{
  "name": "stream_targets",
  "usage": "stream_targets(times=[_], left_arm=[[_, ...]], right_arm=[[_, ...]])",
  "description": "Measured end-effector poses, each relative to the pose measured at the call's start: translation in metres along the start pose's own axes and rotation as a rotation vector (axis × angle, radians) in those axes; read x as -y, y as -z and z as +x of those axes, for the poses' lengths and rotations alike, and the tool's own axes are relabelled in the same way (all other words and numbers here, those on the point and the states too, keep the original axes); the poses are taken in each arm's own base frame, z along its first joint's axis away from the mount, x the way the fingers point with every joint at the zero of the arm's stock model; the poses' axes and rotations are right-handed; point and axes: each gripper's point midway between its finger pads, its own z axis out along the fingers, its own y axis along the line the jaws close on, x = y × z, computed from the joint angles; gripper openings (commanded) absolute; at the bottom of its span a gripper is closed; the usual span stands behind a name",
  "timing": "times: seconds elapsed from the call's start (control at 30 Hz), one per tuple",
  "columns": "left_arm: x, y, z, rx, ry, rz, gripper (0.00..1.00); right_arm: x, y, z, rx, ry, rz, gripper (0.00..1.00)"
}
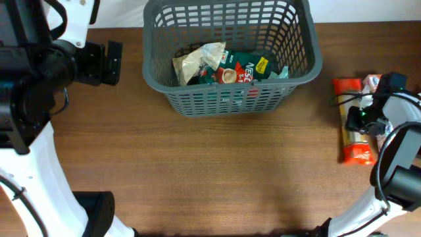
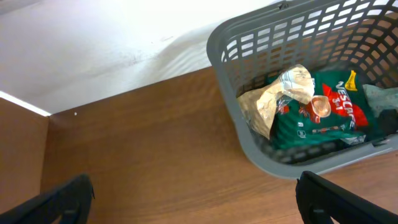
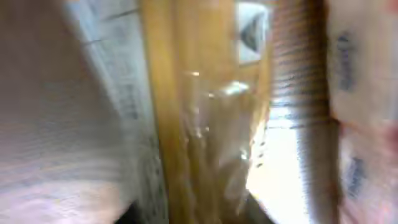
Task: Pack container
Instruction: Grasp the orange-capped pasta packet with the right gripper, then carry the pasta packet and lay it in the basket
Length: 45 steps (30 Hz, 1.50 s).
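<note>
The large dark grey plastic basket with slotted lattice walls (image 1: 230, 102) is sitting at the far middle of the brown wooden desk (image 1: 217, 171). It is already holding a crumpled beige packet (image 1: 194, 64) and a green foil coffee packet (image 1: 247, 71), which are lying against each other on its base.

The step in hand appears to be the pick-up of the next item. The right gripper (image 1: 360, 120) is hanging directly over a long clear packet with orange ends (image 1: 357, 155), which is lying at the right side of the desk, well apart from the basket. A smaller white and red packet (image 1: 371, 82) is lying just beside its far end. The right wrist view is showing only blurred golden wrapping at very close range, so whether those fingers are spread or gripping the packet cannot be told.

The left gripper (image 1: 110, 62) is waiting near the basket's left wall, holding nothing, its dark fingers (image 2: 336, 199) spread wide at the lower corners of its own view.

Judging from this, the next move is calling for a firm hold across the long packet's narrow middle, then a lift high enough to clear the basket's right rim before the packet is carried over the open space beside the green packet.
</note>
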Motion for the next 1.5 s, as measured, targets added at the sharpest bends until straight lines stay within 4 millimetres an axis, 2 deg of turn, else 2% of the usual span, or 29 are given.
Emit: stream_targets(times=[0.1, 0.23, 0.3, 0.37, 0.5, 0.57, 0.6, 0.67, 0.73, 0.77, 0.8, 0.83, 0.87, 0.9, 0.93, 0.97, 1.0, 1.1, 1.2, 1.23, 1.3, 1.4, 1.43, 1.5], left_arm=[[0.000, 0.000, 0.000, 0.000, 0.000, 0.000, 0.99], [0.000, 0.000, 0.000, 0.000, 0.000, 0.000, 0.99], [0.000, 0.000, 0.000, -0.001, 0.000, 0.000, 0.99], [0.000, 0.000, 0.000, 0.000, 0.000, 0.000, 0.99], [0.000, 0.000, 0.000, 0.000, 0.000, 0.000, 0.99], [0.000, 0.000, 0.000, 0.000, 0.000, 0.000, 0.99], [0.000, 0.000, 0.000, 0.000, 0.000, 0.000, 0.99], [0.000, 0.000, 0.000, 0.000, 0.000, 0.000, 0.99], [0.000, 0.000, 0.000, 0.000, 0.000, 0.000, 0.99], [0.000, 0.000, 0.000, 0.000, 0.000, 0.000, 0.99], [0.000, 0.000, 0.000, 0.000, 0.000, 0.000, 0.99], [0.000, 0.000, 0.000, 0.000, 0.000, 0.000, 0.99], [0.000, 0.000, 0.000, 0.000, 0.000, 0.000, 0.99], [0.000, 0.000, 0.000, 0.000, 0.000, 0.000, 0.99], [0.000, 0.000, 0.000, 0.000, 0.000, 0.000, 0.99], [0.000, 0.000, 0.000, 0.000, 0.000, 0.000, 0.99], [0.000, 0.000, 0.000, 0.000, 0.000, 0.000, 0.99], [0.000, 0.000, 0.000, 0.000, 0.000, 0.000, 0.99], [0.000, 0.000, 0.000, 0.000, 0.000, 0.000, 0.99], [0.000, 0.000, 0.000, 0.000, 0.000, 0.000, 0.99], [0.000, 0.000, 0.000, 0.000, 0.000, 0.000, 0.99], [0.000, 0.000, 0.000, 0.000, 0.000, 0.000, 0.99], [0.000, 0.000, 0.000, 0.000, 0.000, 0.000, 0.99], [0.000, 0.000, 0.000, 0.000, 0.000, 0.000, 0.99]], right_arm=[[-0.003, 0.009, -0.011, 0.034, -0.035, -0.023, 0.04], [-0.013, 0.016, -0.009, -0.004, -0.067, -0.088, 0.04], [-0.017, 0.030, -0.013, -0.031, -0.091, -0.121, 0.04], [-0.019, 0.053, -0.030, 0.003, -0.096, -0.140, 0.04], [-0.020, 0.145, -0.086, 0.204, -0.087, -0.164, 0.03], [-0.022, 0.193, -0.103, 0.310, -0.070, -0.160, 0.04], [-0.026, 0.224, -0.109, 0.379, -0.053, -0.157, 0.04], [-0.038, 0.275, -0.113, 0.491, 0.002, -0.150, 0.04], [-0.074, 0.338, -0.110, 0.638, 0.152, -0.150, 0.04], [-0.091, 0.357, -0.106, 0.685, 0.220, -0.154, 0.04], [-0.122, 0.382, -0.097, 0.748, 0.342, -0.167, 0.04], [-0.149, 0.397, -0.088, 0.789, 0.456, -0.186, 0.04], [-0.167, 0.405, -0.081, 0.811, 0.540, -0.192, 0.04], [-0.196, 0.413, -0.070, 0.839, 0.686, -0.202, 0.04], [-0.220, 0.414, -0.060, 0.852, 0.813, -0.209, 0.04], [-0.231, 0.414, -0.056, 0.856, 0.871, -0.210, 0.04], [-0.258, 0.410, -0.047, 0.864, 1.037, -0.203, 0.04], [-0.308, 0.397, -0.037, 0.894, 1.344, -0.175, 0.04], [-0.352, 0.386, -0.048, 0.981, 1.547, -0.124, 0.04], [-0.369, 0.378, -0.055, 1.002, 1.596, -0.114, 0.04], [-0.386, 0.360, -0.067, 1.008, 1.643, -0.098, 0.04], [-0.404, 0.314, -0.087, 0.953, 1.674, -0.093, 0.03], [-0.409, 0.286, -0.093, 0.898, 1.685, -0.101, 0.04], [-0.415, 0.244, -0.099, 0.814, 1.693, -0.117, 0.04]])
